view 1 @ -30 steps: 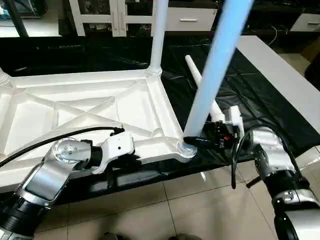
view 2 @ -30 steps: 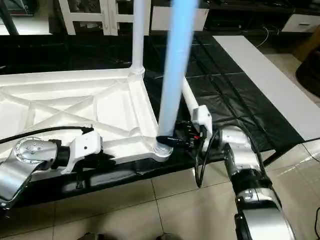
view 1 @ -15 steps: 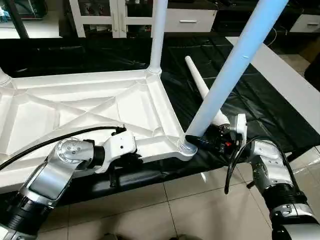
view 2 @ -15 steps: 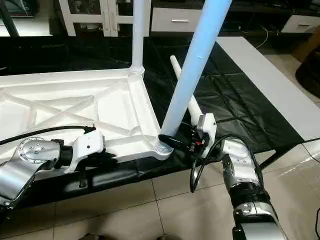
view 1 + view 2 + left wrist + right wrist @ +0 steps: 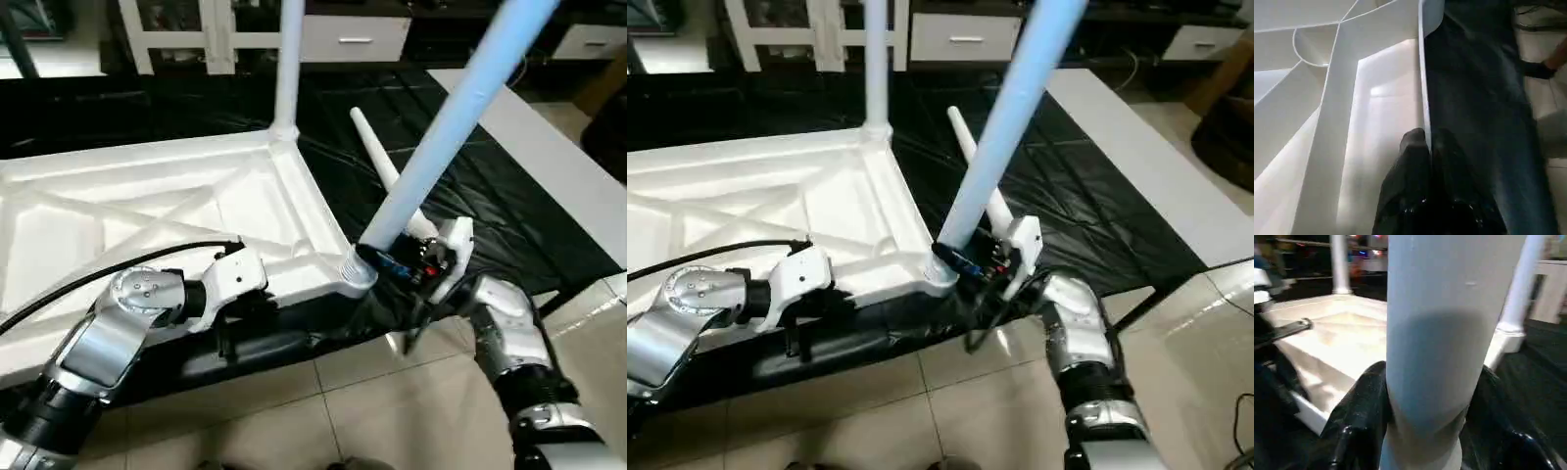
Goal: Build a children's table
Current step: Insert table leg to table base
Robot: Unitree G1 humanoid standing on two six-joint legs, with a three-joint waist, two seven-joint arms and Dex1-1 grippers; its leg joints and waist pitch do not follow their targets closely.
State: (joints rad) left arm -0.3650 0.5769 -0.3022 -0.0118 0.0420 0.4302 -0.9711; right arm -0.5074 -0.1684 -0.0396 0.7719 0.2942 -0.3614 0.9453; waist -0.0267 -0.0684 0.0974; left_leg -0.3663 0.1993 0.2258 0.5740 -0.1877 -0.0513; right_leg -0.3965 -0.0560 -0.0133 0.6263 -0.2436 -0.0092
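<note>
Upside-down white table top lying on black sheet. At its near corner socket, tilted leg clasped low between fingers of right gripper. On near rim of top, left gripper pinching thin edge. At far corner, upright leg; beside top, loose leg lying flat.

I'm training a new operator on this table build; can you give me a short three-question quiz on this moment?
1. True or false: the leg in the right claw stands straight upright.
2. What is the left claw pinching: (a) the table top's rim, (b) a leg, (c) the black sheet?
3. How many legs lie loose on the black sheet?

Key: 1 false, it leans; 2 a; 3 one.
</note>
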